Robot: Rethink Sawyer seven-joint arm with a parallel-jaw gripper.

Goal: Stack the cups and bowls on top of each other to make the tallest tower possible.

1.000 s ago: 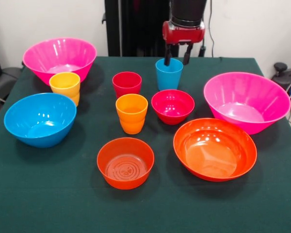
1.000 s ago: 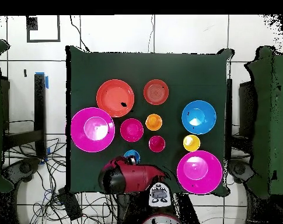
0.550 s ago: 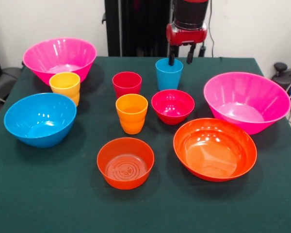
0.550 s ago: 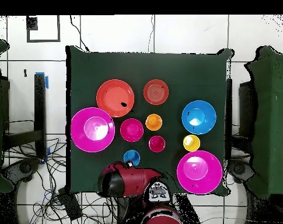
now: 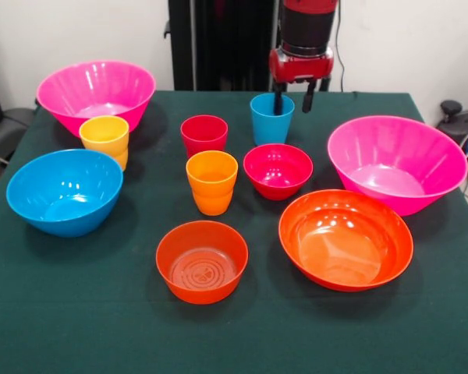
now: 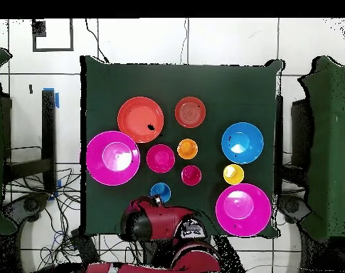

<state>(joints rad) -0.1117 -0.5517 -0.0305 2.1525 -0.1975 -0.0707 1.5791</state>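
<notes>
My gripper (image 5: 293,98) hangs open and empty just behind the blue cup (image 5: 271,118), at its right rim. Left of that cup stands the red cup (image 5: 203,134), with the orange cup (image 5: 211,181) in front and the yellow cup (image 5: 104,139) further left. The bowls stand apart and upright: two pink bowls (image 5: 96,89) (image 5: 396,162), a blue bowl (image 5: 65,191), a crimson bowl (image 5: 278,170), a small orange bowl (image 5: 202,260) and a wide orange bowl (image 5: 345,238). From overhead, the arm's red head (image 6: 143,219) sits beside the blue cup (image 6: 160,190) and hides the fingers.
Everything stands on a dark green cloth-covered table (image 5: 78,312). A black pillar (image 5: 218,43) rises behind the table's far edge. In the overhead view cables (image 6: 33,192) lie on the floor beside the table.
The gripper has shifted a little to the right in the front view and drawn back from the blue cup towards the robot's base. It stays open. No cup or bowl has moved.
</notes>
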